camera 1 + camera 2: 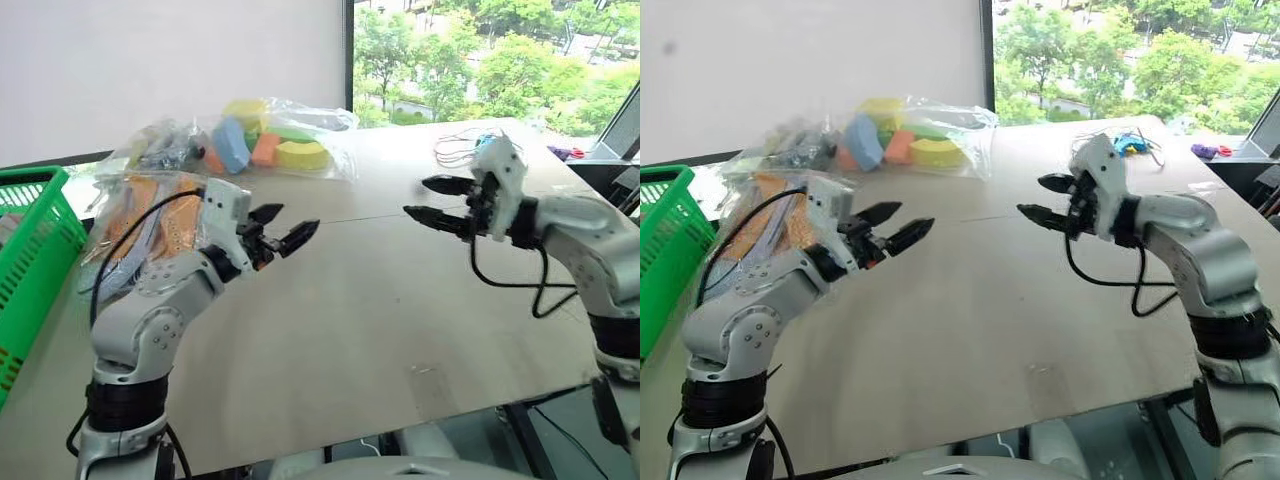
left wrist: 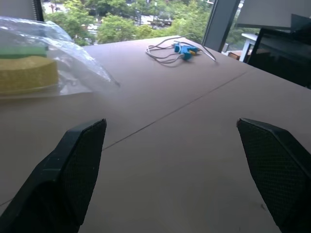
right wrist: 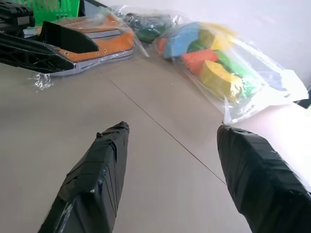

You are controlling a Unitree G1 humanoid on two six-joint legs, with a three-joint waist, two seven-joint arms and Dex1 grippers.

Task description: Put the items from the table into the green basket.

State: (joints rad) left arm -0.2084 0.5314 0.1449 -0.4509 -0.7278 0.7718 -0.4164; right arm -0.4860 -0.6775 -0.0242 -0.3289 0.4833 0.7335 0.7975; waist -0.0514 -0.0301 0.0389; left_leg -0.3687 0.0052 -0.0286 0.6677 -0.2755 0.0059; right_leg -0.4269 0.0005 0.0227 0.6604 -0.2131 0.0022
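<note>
Sponge bag point(image 1: 275, 140) and sneaker bag point(image 1: 140, 225) lie far left on bench point(image 1: 350, 320); both pincers, left point(image 1: 283, 228) and right point(image 1: 432, 203), gape empty.

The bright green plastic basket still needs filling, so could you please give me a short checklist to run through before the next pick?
1. Left hand free: ok, fingers apart, nothing between them.
2. Right hand free: ok, open and holding nothing.
3. Clear bag of coloured sponges within view: ok, lying at the far side of the pale beige wooden table.
4. Clear bag of orange sneakers ready to grasp: ok, lying on the table behind the left hand.
5. Bright green plastic basket ready to receive: cannot tell, its inside is not visible.
6. Blue tool with white cable clear of the bags: ok, lying apart.
</note>
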